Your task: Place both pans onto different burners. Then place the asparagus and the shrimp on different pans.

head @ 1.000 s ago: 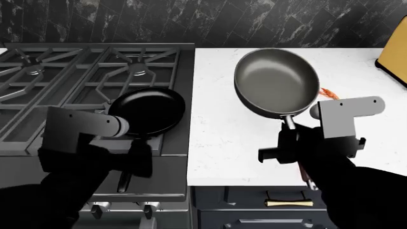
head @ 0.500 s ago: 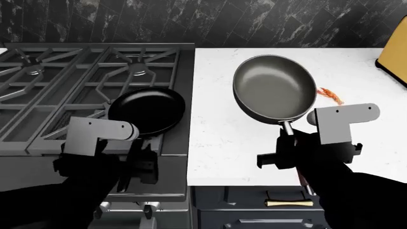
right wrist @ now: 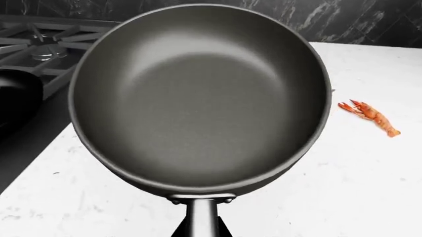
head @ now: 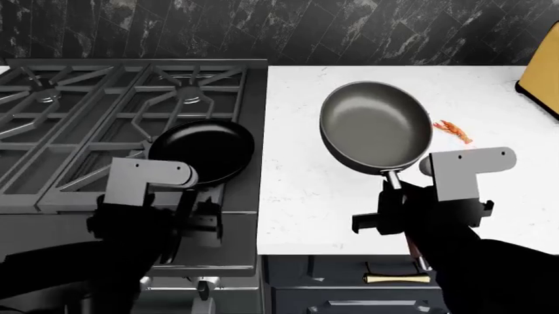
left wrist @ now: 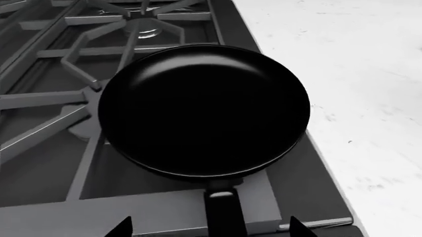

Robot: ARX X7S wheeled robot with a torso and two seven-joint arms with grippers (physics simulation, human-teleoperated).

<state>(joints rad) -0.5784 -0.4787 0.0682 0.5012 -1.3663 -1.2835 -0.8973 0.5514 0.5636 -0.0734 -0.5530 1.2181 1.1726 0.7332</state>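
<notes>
The black skillet [head: 203, 150] rests on the front right part of the stove grates [head: 105, 104]; it fills the left wrist view [left wrist: 204, 108]. A burner head [left wrist: 148, 32] shows just behind it. My left gripper [head: 194, 224] is open, its fingertips [left wrist: 125, 229] apart on either side of the skillet's thin handle [left wrist: 224, 217]. My right gripper [head: 393, 208] is shut on the handle [right wrist: 201, 219] of the grey pan [head: 376, 125], held over the white counter [head: 297, 183]. The shrimp [head: 454, 131] lies on the counter right of that pan [right wrist: 370, 116]. The asparagus is out of view.
A yellow object [head: 543, 85] stands at the counter's far right edge. Stove knobs [head: 205, 285] and a drawer handle [head: 397, 279] are below the front edge. A black marble wall [head: 279, 29] runs behind stove and counter.
My right gripper has brought the grey pan nearer the front and a little lower. My left arm has shifted right and back behind the skillet's handle. The skillet has not moved.
</notes>
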